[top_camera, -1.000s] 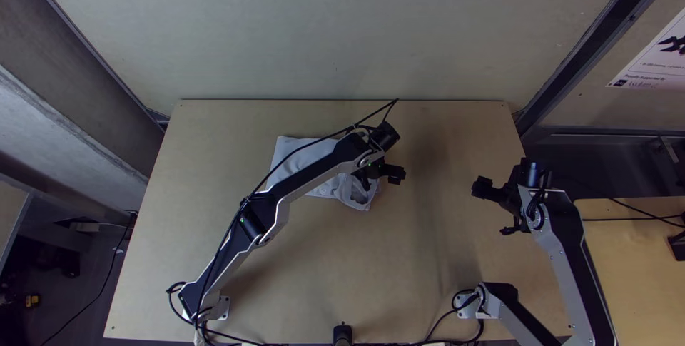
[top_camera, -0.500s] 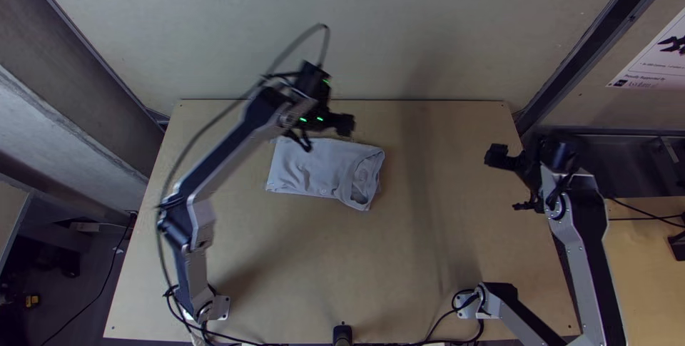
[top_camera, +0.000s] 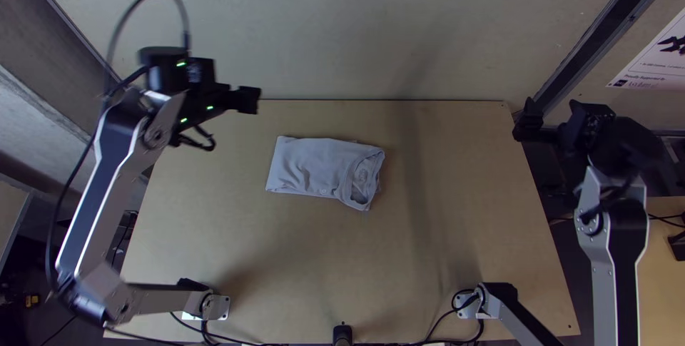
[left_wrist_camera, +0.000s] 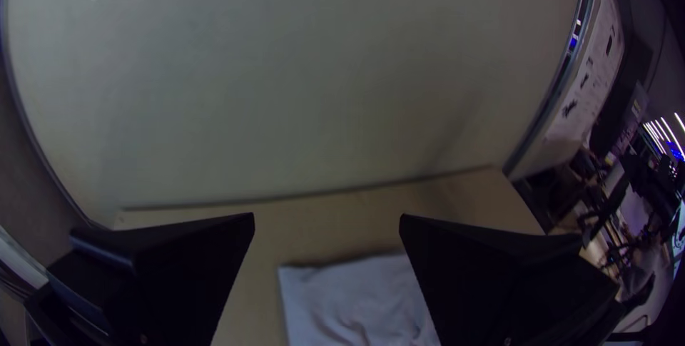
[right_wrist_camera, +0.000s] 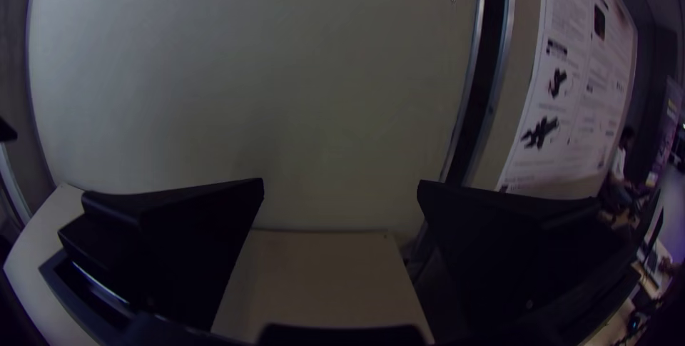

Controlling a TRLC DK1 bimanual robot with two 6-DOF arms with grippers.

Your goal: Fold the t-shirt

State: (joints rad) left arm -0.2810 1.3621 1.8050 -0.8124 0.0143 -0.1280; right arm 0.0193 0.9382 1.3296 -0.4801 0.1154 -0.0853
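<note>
Both tools had swung outward over the last half second. Left tool (top_camera: 234,123), close by the far edge of the t-shirt (top_camera: 314,166) before, now hung near the far left corner of the tabletop (top_camera: 321,260), well apart from the cloth. Right tool (top_camera: 539,157) had shifted farther right and away, to just beside the far right corner. Meanwhile, the t-shirt had stayed put, lying a little beyond the middle of the tabletop, nearer its left side.

Its long axis ran left to right, the right end angled slightly toward the bases. The collar (top_camera: 349,178) was at that right end.

It was pale grey and folded into a compact, roughly rectangular bundle, with soft wrinkles across the upper layer, a curved neckband, and a bit of another layer peeking out on the right.

Each tool stood wide open, its two fingers spread well apart with nothing between them.
</note>
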